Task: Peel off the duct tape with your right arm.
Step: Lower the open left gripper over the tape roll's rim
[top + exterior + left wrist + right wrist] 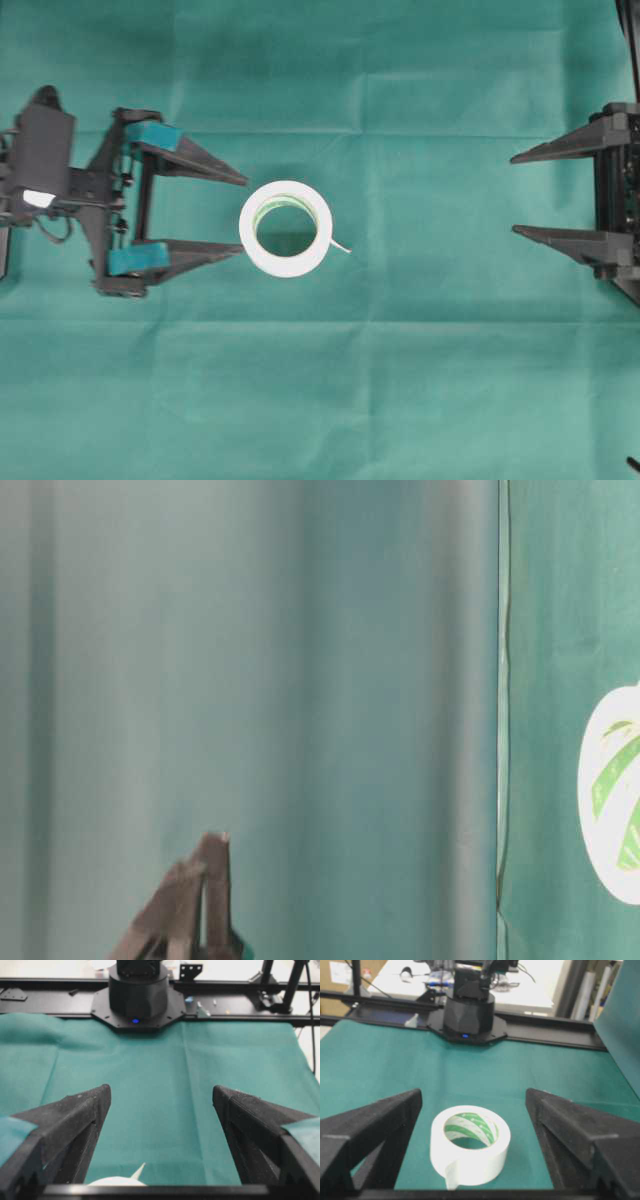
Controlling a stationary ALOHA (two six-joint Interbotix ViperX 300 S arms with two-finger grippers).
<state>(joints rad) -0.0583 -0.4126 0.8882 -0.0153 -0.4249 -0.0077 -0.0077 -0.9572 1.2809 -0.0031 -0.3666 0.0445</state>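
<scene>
The left gripper (245, 213), fingers spread wide and empty, sits just left of the duct tape (286, 228), a glossy white ring lying flat mid-frame on the green-clothed table (400, 380). The right gripper (514, 194), equally wide and empty, should pinch the thin loose strip (341, 246) on the roll's right.

Robotics lab: green cloth (400, 400) on a black-framed bench (235, 1012), cluttered desk (530, 985) behind.
</scene>
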